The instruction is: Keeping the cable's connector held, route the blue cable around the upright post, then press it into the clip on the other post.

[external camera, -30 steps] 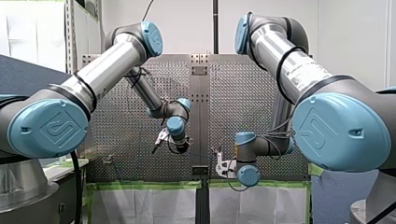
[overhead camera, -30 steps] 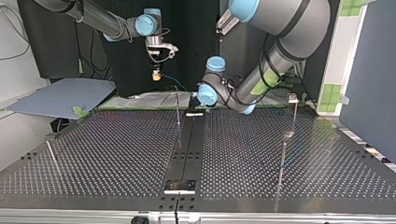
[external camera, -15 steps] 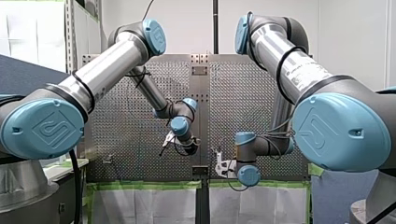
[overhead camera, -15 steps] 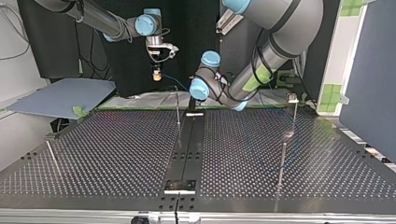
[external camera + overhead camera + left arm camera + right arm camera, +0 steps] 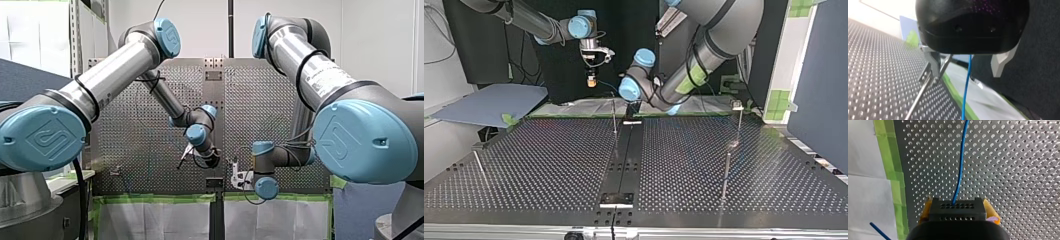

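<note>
My right gripper (image 5: 958,208) clamps the black connector (image 5: 958,214); the blue cable (image 5: 965,100) runs free between the 2 widely parted fingers of my left gripper (image 5: 967,66).

The front camera sits behind and above my left arm (image 5: 100,85) and my right arm (image 5: 310,70). It looks past them at the surface (image 5: 130,145), far off. The top camera sits low at the surface's other edge and looks back at the arms. Both see the whole surface, from opposite edges. The left wrist camera sits just behind my left hand (image 5: 966,67) and looks low along the surface. The right wrist camera looks straight onto the surface, very near, over my right hand (image 5: 958,207) and the connector (image 5: 958,216) it grips. Both wrist cameras share the blue cable (image 5: 960,165).
</note>
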Motion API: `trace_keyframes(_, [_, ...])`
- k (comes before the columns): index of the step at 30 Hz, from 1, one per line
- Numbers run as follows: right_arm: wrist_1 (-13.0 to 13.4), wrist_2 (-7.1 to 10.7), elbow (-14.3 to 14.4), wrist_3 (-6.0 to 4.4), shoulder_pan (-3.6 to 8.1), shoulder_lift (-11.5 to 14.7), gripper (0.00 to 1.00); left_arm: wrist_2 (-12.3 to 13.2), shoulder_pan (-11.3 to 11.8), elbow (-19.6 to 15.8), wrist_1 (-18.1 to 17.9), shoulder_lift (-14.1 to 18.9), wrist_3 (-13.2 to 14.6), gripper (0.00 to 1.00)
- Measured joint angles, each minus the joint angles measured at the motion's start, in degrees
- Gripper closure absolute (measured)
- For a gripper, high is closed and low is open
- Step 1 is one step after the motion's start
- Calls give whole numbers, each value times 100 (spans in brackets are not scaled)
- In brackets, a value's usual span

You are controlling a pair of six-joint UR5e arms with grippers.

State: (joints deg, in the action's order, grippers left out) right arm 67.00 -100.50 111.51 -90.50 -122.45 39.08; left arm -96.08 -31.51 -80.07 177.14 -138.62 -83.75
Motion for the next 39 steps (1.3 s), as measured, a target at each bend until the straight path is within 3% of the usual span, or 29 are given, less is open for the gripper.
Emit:
trace_keyframes(15, [117,302,-24,-177,-36,0,100,-6,-231,-1,-56,0,-85,0])
trace_keyframes(27, [101,348,-27,-182,-60,-3,100,-356,-308,0,-291,2,179,0])
trace_keyframes(39, [121,527,-27,-206,-88,-7,100,-303,-355,-1,-544,1,234,0])
